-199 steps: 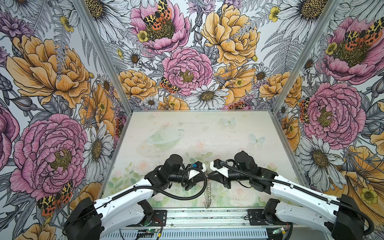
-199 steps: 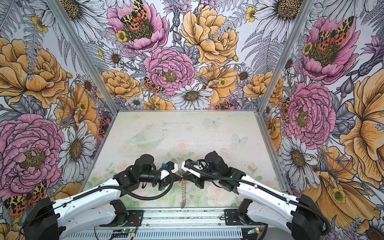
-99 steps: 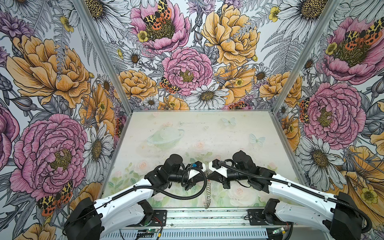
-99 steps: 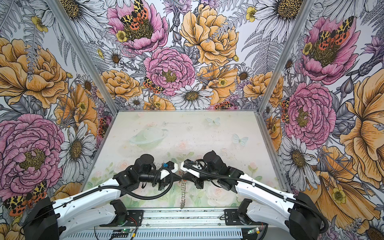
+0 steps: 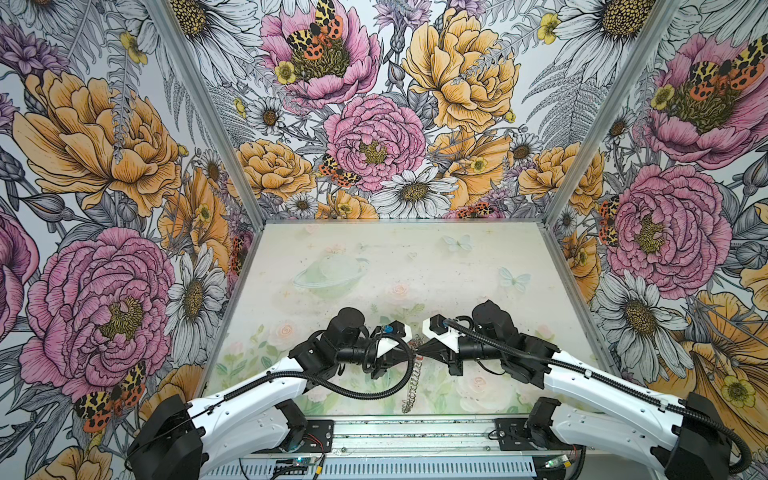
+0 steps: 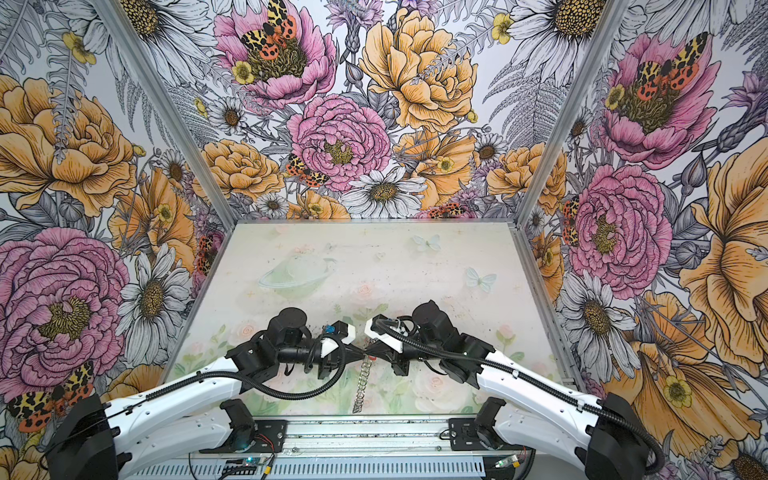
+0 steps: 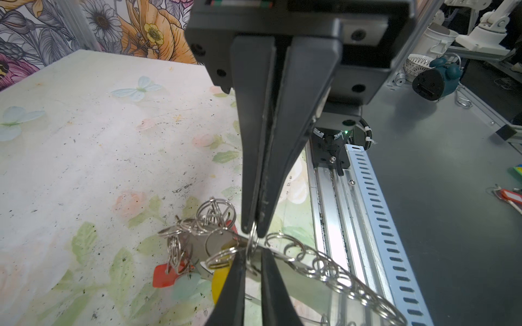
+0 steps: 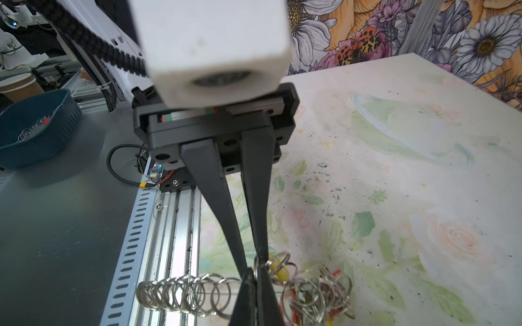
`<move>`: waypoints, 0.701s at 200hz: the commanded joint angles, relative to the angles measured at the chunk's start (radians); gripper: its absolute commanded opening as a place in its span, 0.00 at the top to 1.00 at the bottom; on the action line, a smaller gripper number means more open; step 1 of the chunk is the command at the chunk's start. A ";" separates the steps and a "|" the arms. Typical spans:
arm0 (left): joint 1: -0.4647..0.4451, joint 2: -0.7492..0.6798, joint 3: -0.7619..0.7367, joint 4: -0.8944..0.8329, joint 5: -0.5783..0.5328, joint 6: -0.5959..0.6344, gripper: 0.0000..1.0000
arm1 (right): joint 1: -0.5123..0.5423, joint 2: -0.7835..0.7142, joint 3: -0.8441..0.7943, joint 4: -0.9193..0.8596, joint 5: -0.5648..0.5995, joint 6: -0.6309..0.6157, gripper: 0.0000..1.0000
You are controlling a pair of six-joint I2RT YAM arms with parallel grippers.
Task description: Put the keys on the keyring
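In both top views the keyring [image 5: 409, 386] [image 6: 360, 388] hangs edge-on like a chain below the two grippers, which meet tip to tip near the table's front. My right gripper [image 5: 423, 353] [image 8: 256, 271] is shut on one silver split ring. My left gripper [image 5: 413, 354] [image 7: 252, 254] faces it with a narrow gap between its jaws, and that same ring stands in the gap. Beside the ring hangs a silver key [image 7: 217, 242] with a yellow tag [image 7: 219, 282] [image 8: 279, 271]. The keyring's chain of split rings [image 7: 299, 282] runs off towards the rail.
More split rings and red tags [image 8: 336, 272] bunch on the keyring's far side. A metal rail [image 5: 415, 432] borders the table's front edge. Flowered walls close in the other three sides. A blue bin [image 8: 36, 127] sits off the table.
The right arm has edged a little upwards. The keyring still hangs between the two grippers.
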 commanded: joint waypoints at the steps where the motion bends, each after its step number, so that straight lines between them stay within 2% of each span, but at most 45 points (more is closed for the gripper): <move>1: 0.007 -0.005 -0.004 0.047 0.010 -0.016 0.84 | -0.006 -0.039 -0.023 0.171 -0.020 0.072 1.00; 71: 0.009 -0.037 -0.020 0.064 0.002 -0.028 0.83 | -0.007 -0.012 -0.084 0.348 -0.027 0.134 1.00; 140: 0.009 -0.038 -0.034 0.092 0.013 -0.054 0.83 | -0.008 0.028 -0.210 0.739 0.016 0.298 1.00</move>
